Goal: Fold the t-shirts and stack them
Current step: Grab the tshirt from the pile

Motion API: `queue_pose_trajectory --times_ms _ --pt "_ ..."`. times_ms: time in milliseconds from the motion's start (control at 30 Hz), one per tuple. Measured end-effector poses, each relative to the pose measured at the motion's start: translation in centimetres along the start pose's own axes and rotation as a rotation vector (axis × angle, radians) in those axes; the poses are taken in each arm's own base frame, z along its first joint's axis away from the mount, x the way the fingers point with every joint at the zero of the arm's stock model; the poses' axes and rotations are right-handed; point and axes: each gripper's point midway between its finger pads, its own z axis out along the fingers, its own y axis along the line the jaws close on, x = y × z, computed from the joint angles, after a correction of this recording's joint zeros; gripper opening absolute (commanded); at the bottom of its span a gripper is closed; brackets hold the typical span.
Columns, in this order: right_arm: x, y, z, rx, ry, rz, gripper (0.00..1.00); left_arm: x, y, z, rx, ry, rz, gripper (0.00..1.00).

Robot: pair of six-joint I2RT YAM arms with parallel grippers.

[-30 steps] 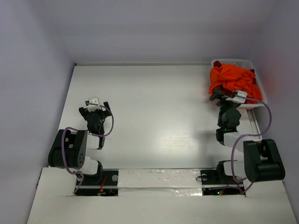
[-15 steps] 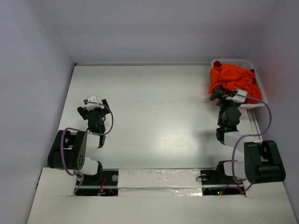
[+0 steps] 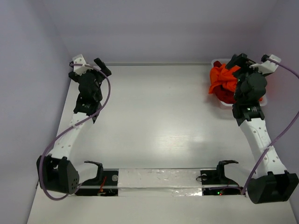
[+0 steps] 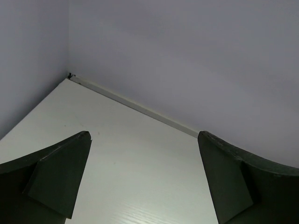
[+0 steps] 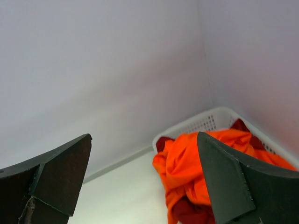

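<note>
Both arms having swung out, jaws wide, I am hovering my right tool (image 3: 237,59) high over the shirts (image 3: 220,78), left tool (image 3: 88,66) well apart.

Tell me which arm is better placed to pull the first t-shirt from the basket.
Right. The right end effector, open, hangs high above the orange t-shirt in the white basket at the far right corner. The left end effector, also open, sits in the far left corner, away from any cloth.

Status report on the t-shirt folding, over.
Left gripper and right gripper open, empty. Orange t-shirt atop dark red t-shirts, in basket, unfolded. No obstruction seen.
</note>
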Motion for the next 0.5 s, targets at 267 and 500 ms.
queue_pose_trajectory --times_ms 267,500 --pt "2.4 -3.8 -2.5 0.196 0.147 0.026 1.0 -3.8 -0.7 -4.3 0.037 0.007 -0.074 0.99" --pt "5.0 -4.9 -2.1 0.294 0.245 0.035 1.0 -7.8 -1.3 -8.8 0.165 -0.048 -0.14 0.99"
